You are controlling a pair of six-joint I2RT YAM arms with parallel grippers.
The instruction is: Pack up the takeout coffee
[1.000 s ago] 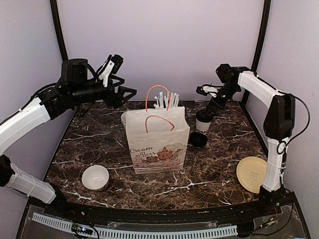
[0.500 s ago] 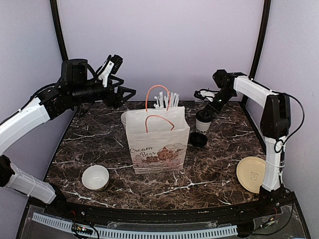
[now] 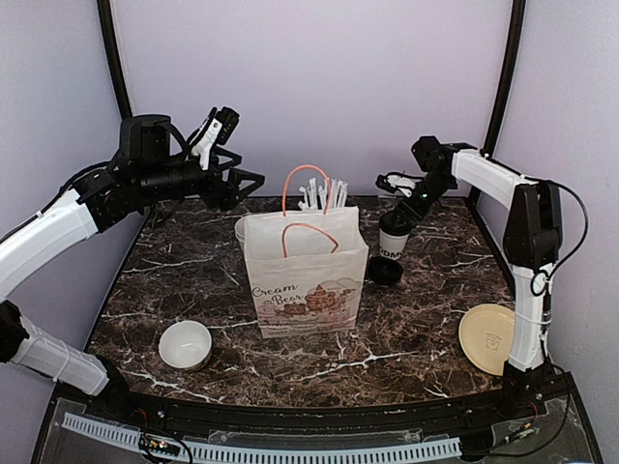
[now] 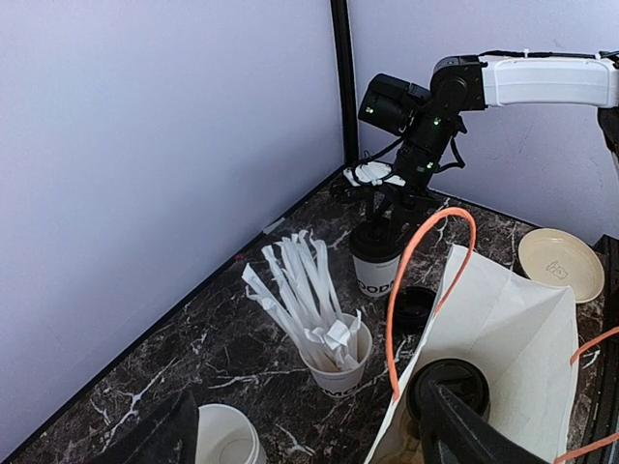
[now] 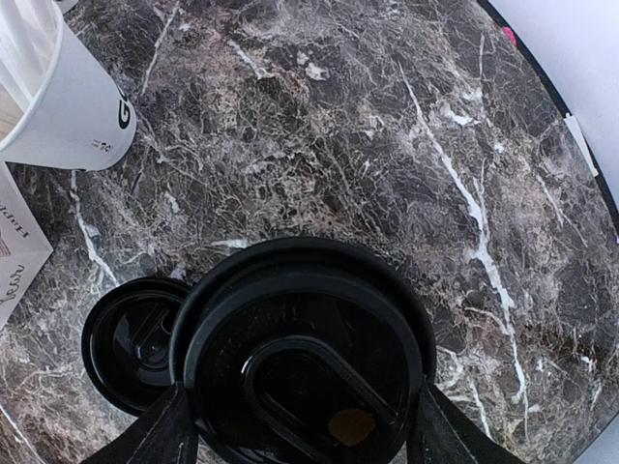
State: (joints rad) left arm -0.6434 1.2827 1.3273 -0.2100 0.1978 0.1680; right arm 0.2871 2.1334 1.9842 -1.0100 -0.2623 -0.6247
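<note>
One lidded cup (image 3: 392, 242) stood on the worktop (image 3: 426, 319) right of centre in the overhead view, just behind a loose black lid (image 3: 385, 272) and to the right of the paper bag (image 3: 308, 280). The right end effector (image 3: 399, 213) was held directly over this cup, pointing down, so that a finger (image 5: 164, 440) was set on each side of the cup's lid. The fingers lay close against the rim, but whether a firm hold had been made could not be told. This pose was judged to be meant for lifting the cup across into the bag. A second lidded cup (image 4: 450, 382) was seen already inside the bag's open mouth, at the lower right of the left wrist view. The left end effector (image 3: 247, 182) was held wide open and empty at the upper left of the overhead view, behind the bag, probably so that the right arm's path was not blocked. The cup of straws (image 4: 334, 362) behind the bag was not touched.
</note>
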